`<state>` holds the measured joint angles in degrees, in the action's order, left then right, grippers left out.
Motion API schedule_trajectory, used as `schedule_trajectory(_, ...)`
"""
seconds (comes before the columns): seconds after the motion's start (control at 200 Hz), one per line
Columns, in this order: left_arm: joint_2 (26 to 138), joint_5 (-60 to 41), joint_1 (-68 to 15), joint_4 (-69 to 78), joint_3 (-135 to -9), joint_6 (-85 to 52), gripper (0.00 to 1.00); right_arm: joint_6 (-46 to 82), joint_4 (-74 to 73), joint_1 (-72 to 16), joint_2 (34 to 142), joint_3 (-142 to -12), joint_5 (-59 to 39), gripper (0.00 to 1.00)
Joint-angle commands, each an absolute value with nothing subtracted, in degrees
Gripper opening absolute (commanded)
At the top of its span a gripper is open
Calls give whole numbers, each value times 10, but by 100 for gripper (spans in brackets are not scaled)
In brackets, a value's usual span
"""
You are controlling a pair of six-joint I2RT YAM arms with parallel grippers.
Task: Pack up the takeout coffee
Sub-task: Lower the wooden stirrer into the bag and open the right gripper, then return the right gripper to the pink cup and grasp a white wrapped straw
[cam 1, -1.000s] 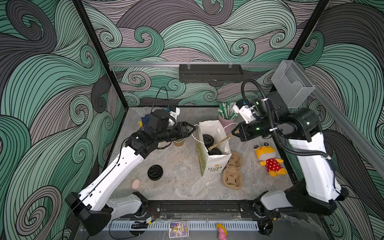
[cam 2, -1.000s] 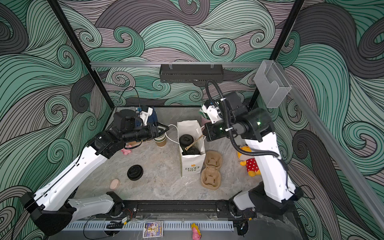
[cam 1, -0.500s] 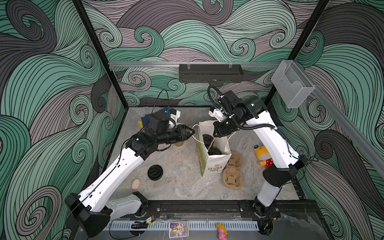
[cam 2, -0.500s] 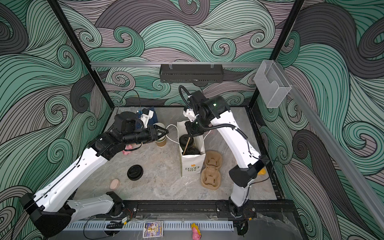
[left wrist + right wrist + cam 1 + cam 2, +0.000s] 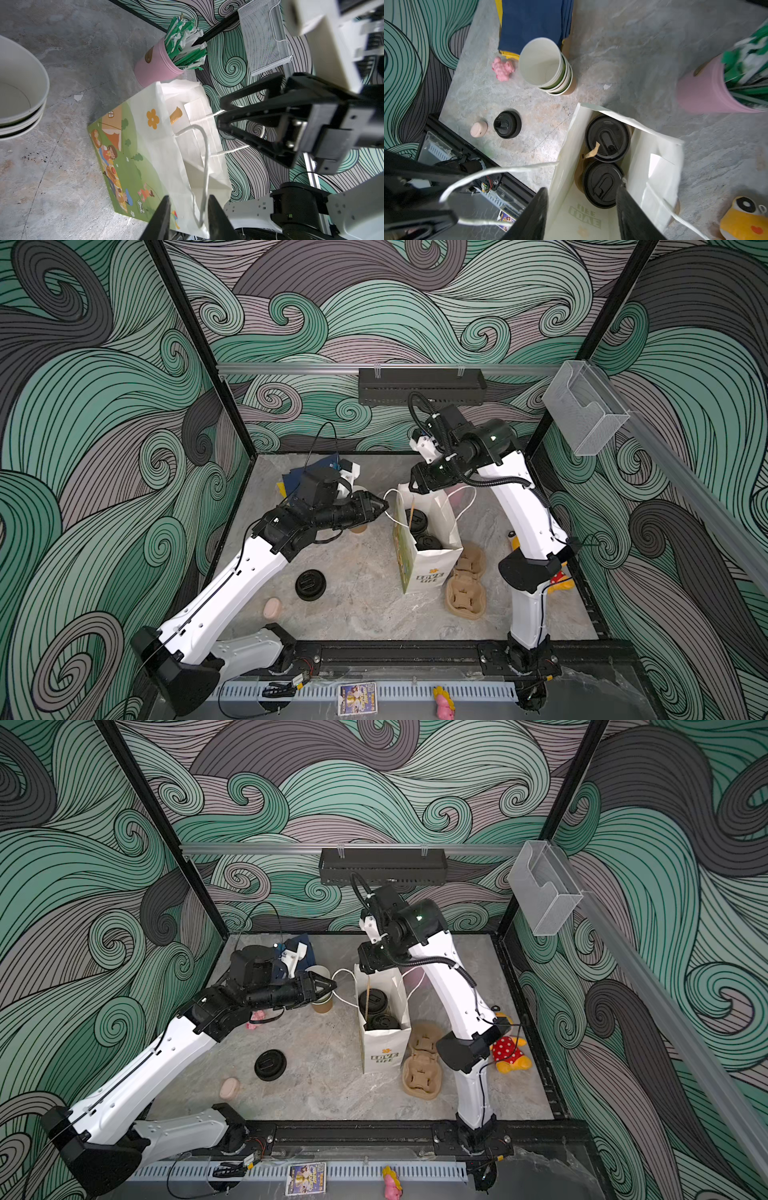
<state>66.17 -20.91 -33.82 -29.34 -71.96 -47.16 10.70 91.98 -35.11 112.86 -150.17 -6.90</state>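
Note:
The takeout coffee is two cups with black sip lids, side by side inside the upright white paper bag. Both top views show the lids in the bag's mouth. A brown stick leans in the bag over the farther lid. My right gripper hangs open just above the bag's mouth, nothing between its fingers. My left gripper is at the bag's left side, jaws apart. The white cord handle loops down between its fingers.
A stack of empty cups stands left of the bag, behind my left gripper. A loose black lid and a pink pebble lie front left. The pulp carrier lies right of the bag. The pink straw cup stands behind.
My right arm swung left from the right side to above the bag with the stick. Its jaws opened and the stick now stands in the bag. My left jaws narrowed around the handle.

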Motion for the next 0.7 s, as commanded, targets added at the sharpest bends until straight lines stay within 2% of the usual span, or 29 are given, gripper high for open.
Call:
schedule_trajectory(0.0, 667, -200, -335, -275, -733, -472, 33, 124, 949, -322, 1064, -1502, 15, 55)
schedule_trajectory(0.115, 670, -187, -335, -262, -735, -477, 32, 157, 874, -255, 962, -1364, 71, 53)
schedule_trajectory(0.235, 668, -173, -335, -253, -738, -476, 34, 187, 746, -171, 866, -1179, 63, 48)
schedule_trajectory(0.365, 667, -155, -335, -254, -740, -472, 35, 205, 650, -115, 850, -1057, 18, 43)
schedule_trajectory(0.495, 670, -135, -334, -249, -742, -470, 35, 205, 587, -93, 886, -1026, -16, 39)
schedule_trajectory(0.695, 688, -116, -333, -227, -749, -478, 36, 183, 571, -77, 996, -1093, -44, 39)
